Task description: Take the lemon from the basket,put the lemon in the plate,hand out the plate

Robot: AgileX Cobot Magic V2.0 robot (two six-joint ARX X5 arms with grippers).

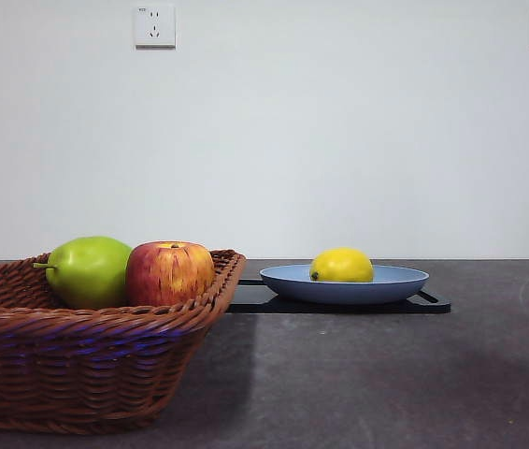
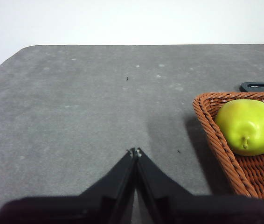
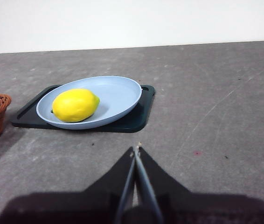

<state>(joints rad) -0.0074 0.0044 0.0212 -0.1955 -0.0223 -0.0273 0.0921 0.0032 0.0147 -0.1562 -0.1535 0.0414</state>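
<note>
Resting in the shallow light blue round plate (image 1: pixel 395 283), the smooth yellow oval lemon (image 1: pixel 341 266) sat toward its left side, and the plate stood on a flat black tray (image 1: pixel 431 303). Left and nearer, the brown woven wicker basket (image 1: pixel 78 365) held a green pear (image 1: pixel 87 270) and a red-yellow streaked apple (image 1: pixel 169 272). The left gripper (image 2: pixel 135 151) and right gripper (image 3: pixel 136 149) were clenched empty above bare grey table (image 1: pixel 386 383).
</note>
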